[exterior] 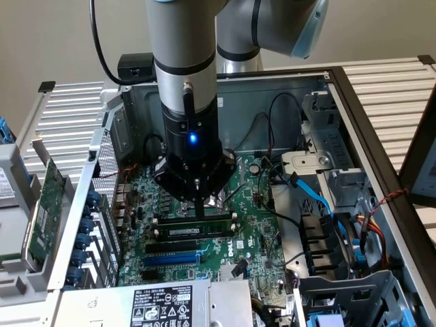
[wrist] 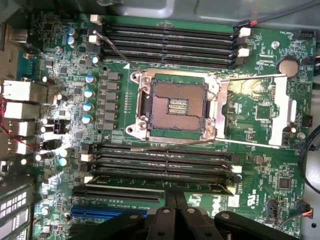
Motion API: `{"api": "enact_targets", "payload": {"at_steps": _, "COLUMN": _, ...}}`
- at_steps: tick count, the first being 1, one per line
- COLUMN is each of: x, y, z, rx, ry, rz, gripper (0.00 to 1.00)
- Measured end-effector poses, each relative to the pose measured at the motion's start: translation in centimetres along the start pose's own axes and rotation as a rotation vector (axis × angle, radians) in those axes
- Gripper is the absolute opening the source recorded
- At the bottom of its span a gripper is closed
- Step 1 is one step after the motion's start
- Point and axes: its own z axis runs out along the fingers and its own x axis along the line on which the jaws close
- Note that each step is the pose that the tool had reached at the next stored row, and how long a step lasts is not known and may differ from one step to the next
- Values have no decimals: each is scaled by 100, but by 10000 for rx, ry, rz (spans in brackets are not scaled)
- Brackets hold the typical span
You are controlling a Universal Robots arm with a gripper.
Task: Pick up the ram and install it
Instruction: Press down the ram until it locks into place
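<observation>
Exterior view, left to right: green expansion card (exterior: pixel 42 208) propped outside the open metal case (exterior: pixel 344 88); mid-frame, claw (exterior: pixel 199 212) pointing straight down over the motherboard (exterior: pixel 255 235). Fingers pinched closed, tips at the ram (exterior: pixel 194 231). The ram is a thin green stick with a white label, long axis across the view, lying along its black slot directly beneath the claw, apparently seated or nearly so

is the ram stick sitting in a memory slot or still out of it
In a slot. The ram lies level in the slot row on the motherboard, with the shut tool just above it.
</observation>
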Motion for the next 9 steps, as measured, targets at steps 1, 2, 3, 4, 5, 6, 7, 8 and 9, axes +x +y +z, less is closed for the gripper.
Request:
{"api": "enact_targets", "payload": {"at_steps": 1, "x": 0, "y": 0, "z": 0, "rx": 3, "ry": -2, "rz": 162, "gripper": 11}}
{"api": "enact_targets", "payload": {"at_steps": 2, "x": 0, "y": 0, "z": 0, "rx": 7, "ry": -3, "rz": 312, "gripper": 11}}
{"api": "enact_targets", "payload": {"at_steps": 3, "x": 0, "y": 0, "z": 0, "rx": 10, "ry": -5, "rz": 459, "gripper": 11}}
{"api": "enact_targets", "payload": {"at_steps": 4, "x": 0, "y": 0, "z": 0, "rx": 11, "ry": -5, "rz": 532, "gripper": 11}}
{"api": "enact_targets", "payload": {"at_steps": 5, "x": 0, "y": 0, "z": 0, "rx": 11, "ry": -6, "rz": 534, "gripper": 11}}
{"api": "enact_targets", "payload": {"at_steps": 6, "x": 0, "y": 0, "z": 0, "rx": 12, "ry": -6, "rz": 535, "gripper": 11}}
{"api": "enact_targets", "payload": {"at_steps": 7, "x": 0, "y": 0, "z": 0, "rx": 11, "ry": -6, "rz": 535, "gripper": 11}}
{"api": "enact_targets", "payload": {"at_steps": 8, "x": 0, "y": 0, "z": 0, "rx": 12, "ry": -6, "rz": 535, "gripper": 11}}
{"api": "enact_targets", "payload": {"at_steps": 9, "x": 0, "y": 0, "z": 0, "rx": 11, "ry": -6, "rz": 535, "gripper": 11}}
